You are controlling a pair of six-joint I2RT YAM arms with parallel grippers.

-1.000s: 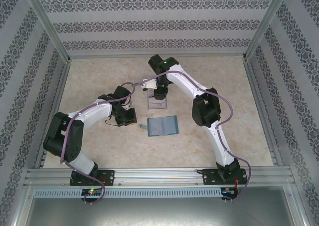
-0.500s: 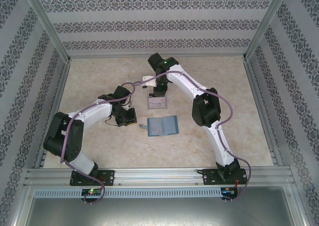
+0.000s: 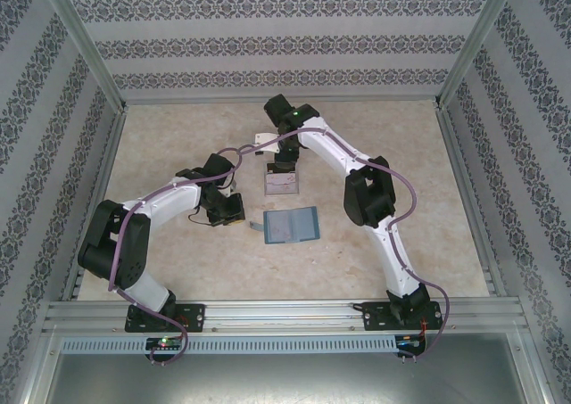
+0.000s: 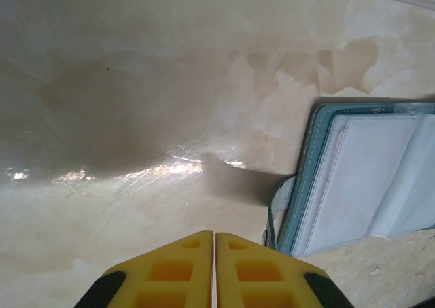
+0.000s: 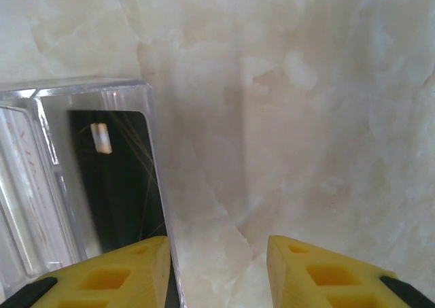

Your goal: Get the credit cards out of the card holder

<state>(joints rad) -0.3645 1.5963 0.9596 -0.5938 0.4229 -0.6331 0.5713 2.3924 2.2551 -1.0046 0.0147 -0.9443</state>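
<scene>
- Right tool [image 5: 217, 274]: fingers spread and gripping nothing. It hangs across the far wall of the clear tray [image 5: 153, 151], one finger above the tray and the other above bare bench [image 5: 306, 83].
- Dark card [image 5: 115, 185]: lies flat inside the tray, close against that wall. Judged delivered.
- Card holder [image 3: 292, 226]: lies open on the bench, on the near side of the tray and apart from it. Its pale pockets face up. Whether a card sits inside cannot be told.
- Left tool [image 4: 214, 270]: fingers pressed together and empty, just beside the holder's left edge.
- Step in hand, judged: withdraw the right tool from the tray. A straight lift should keep the inner finger from catching the wall.
- Hazards: the tray looks light and would probably slide if nudged. The left tool crowds the holder, leaving little room to approach it from the left.
</scene>
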